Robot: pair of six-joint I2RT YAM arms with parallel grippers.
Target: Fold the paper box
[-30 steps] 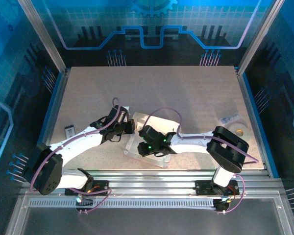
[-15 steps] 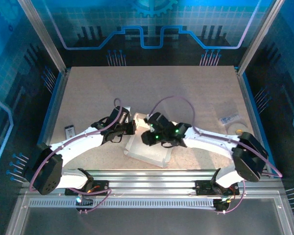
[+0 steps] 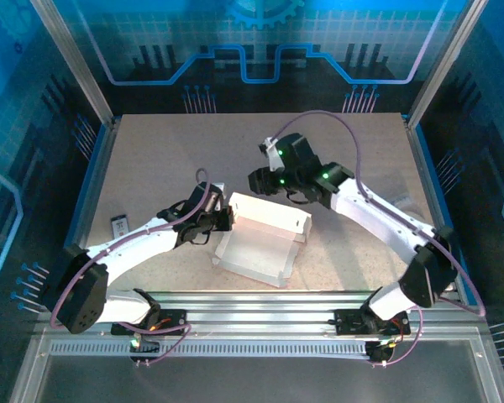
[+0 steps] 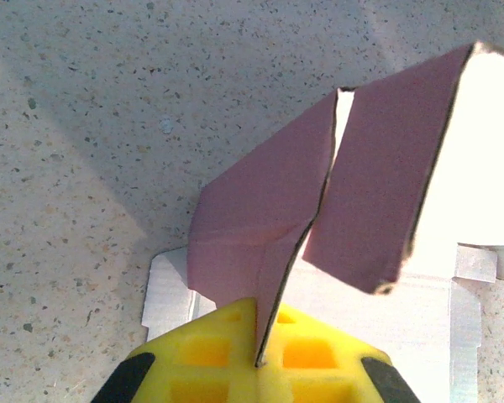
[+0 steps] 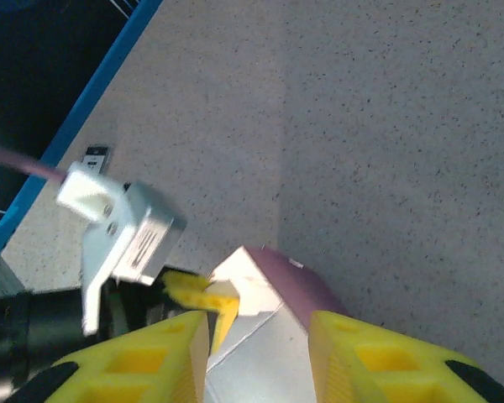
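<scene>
The paper box [image 3: 259, 242] lies in the middle of the table, pale inner face up, with its far wall standing. My left gripper [image 3: 222, 221] is at the box's left end, shut on a pink side flap [image 4: 256, 227]; the flap's thin edge runs down between the yellow fingers [image 4: 210, 353]. My right gripper [image 3: 260, 180] hangs above the table just behind the box's far wall. It is open [image 5: 259, 361], and the box's far left corner [image 5: 265, 281] shows below the gap, apart from both fingers. The left gripper's yellow fingertips [image 5: 197, 294] show beside that corner.
A small black item [image 3: 119, 225] lies near the table's left edge and appears again in the right wrist view [image 5: 97, 155]. Blue rails [image 3: 91, 180] border the table on both sides. Bare speckled table surface [image 3: 235, 147] stretches behind the box.
My right arm has lifted off the box's middle and swung back past its far wall, and its jaws have spread. The left gripper and the flap it holds have stayed put.
</scene>
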